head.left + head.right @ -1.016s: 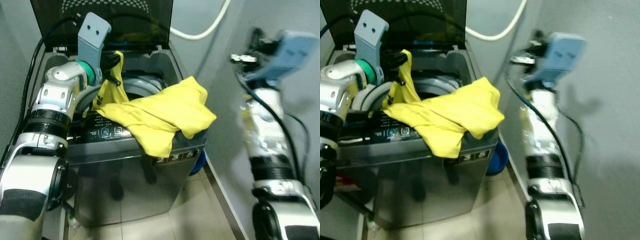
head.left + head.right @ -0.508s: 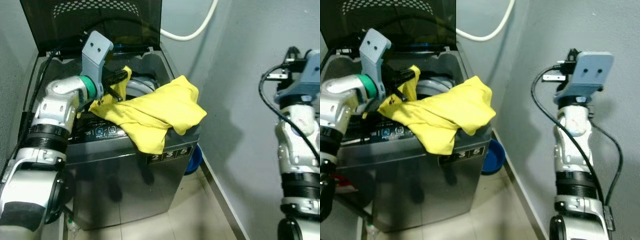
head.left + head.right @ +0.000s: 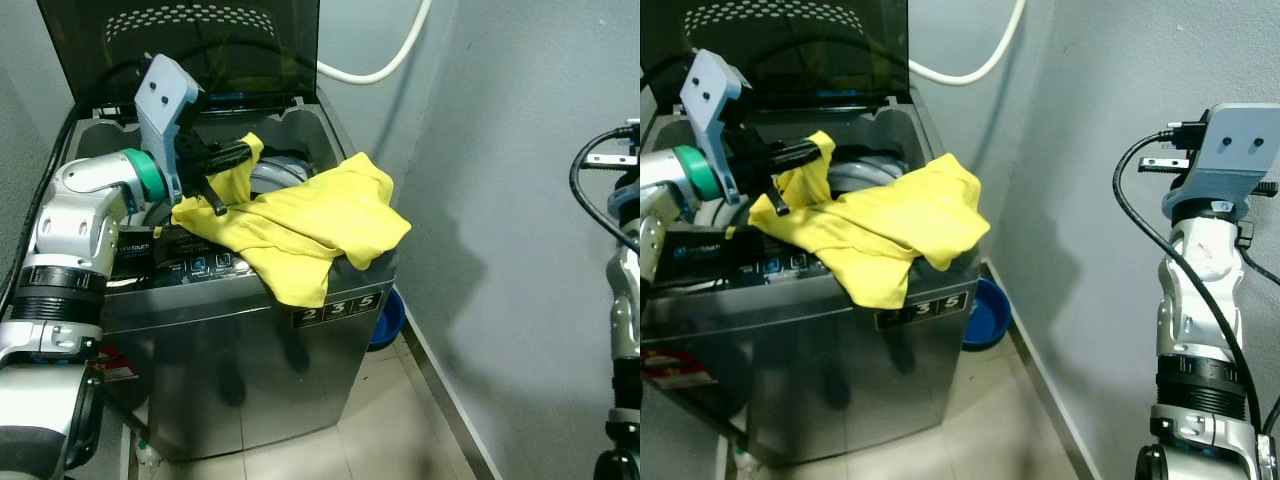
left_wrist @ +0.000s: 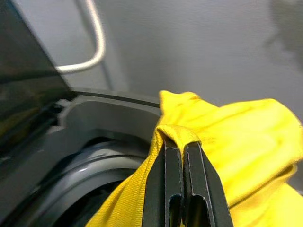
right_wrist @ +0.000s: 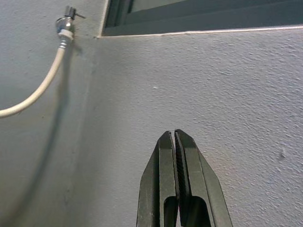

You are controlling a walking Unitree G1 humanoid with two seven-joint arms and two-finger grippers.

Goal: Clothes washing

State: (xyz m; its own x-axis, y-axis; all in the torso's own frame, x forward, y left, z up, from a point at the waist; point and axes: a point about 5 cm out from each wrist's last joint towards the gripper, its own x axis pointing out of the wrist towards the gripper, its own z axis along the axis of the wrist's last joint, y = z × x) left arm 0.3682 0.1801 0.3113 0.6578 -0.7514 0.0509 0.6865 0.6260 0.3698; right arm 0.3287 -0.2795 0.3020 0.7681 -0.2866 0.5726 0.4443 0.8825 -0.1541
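The left gripper [image 4: 182, 142] is pinching a fold of the yellow shirt [image 3: 310, 225] above the tub of the washing machine [image 3: 250, 340]. The shirt is draping over the machine's front right corner. The right gripper [image 5: 176, 142] is raised toward the wall [image 5: 213, 85], its fingers pressed together on nothing.

drum [image 3: 285, 165]: mostly hidden by yellow garment [image 3: 310, 225] | blue basin [image 3: 388, 318]: half hidden behind washer [image 3: 250, 350]

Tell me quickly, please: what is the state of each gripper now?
Left gripper: shut on the yellow shirt, over the washing machine.
Right gripper: shut, holding nothing, pointed at the wall.
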